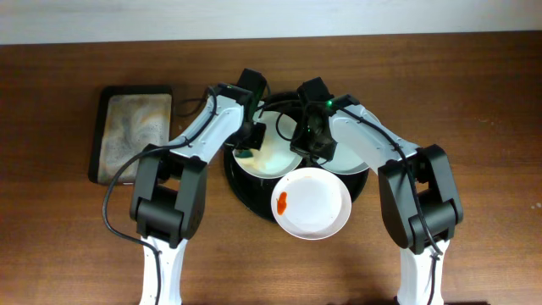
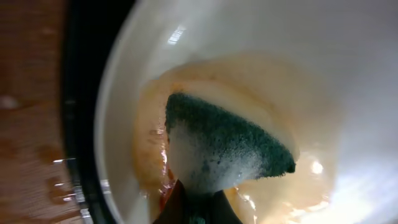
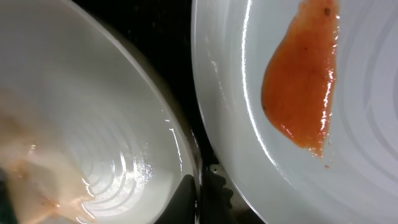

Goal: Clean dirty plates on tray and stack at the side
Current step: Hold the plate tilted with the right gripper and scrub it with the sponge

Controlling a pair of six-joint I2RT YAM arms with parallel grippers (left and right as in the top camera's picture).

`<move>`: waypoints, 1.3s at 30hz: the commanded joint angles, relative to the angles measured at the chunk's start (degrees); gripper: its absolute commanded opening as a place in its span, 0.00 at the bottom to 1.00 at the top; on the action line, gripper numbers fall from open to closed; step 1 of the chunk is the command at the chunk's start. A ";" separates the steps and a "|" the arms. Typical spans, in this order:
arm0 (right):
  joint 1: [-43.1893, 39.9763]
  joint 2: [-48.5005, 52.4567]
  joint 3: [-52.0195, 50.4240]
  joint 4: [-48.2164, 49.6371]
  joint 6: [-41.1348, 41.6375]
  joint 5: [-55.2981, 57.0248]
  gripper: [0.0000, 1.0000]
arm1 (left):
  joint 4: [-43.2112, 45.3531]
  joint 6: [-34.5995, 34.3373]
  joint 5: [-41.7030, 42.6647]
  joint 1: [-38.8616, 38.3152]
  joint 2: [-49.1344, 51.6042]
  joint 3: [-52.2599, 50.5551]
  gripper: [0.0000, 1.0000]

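The round black tray (image 1: 246, 191) holds three plates. My left gripper (image 1: 246, 151) is shut on a green foamy sponge (image 2: 230, 137) and presses it onto the left white plate (image 1: 271, 159), whose inside (image 2: 249, 37) is smeared pale orange. My right gripper (image 1: 303, 146) is shut on that plate's rim, one finger inside and one outside (image 3: 198, 202). The front plate (image 1: 318, 203) lies partly over the tray's front rim with an orange-red smear (image 1: 282, 202). A third plate (image 1: 349, 161) is mostly hidden under my right arm. The right wrist view shows a smeared plate (image 3: 348, 174) beside the held one (image 3: 93, 93).
A rectangular dark sponge tray (image 1: 135, 135) with foamy water lies on the brown wooden table (image 1: 474, 102) to the left of the black tray. A black cable (image 1: 110, 203) loops beside my left arm. The tray's black floor shows between the plates (image 3: 174, 37).
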 commanded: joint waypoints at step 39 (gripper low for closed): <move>0.26 -14.01 0.24 -7.82 -17.62 21.38 0.04 | -2.82 -0.74 0.37 1.09 1.60 5.97 0.00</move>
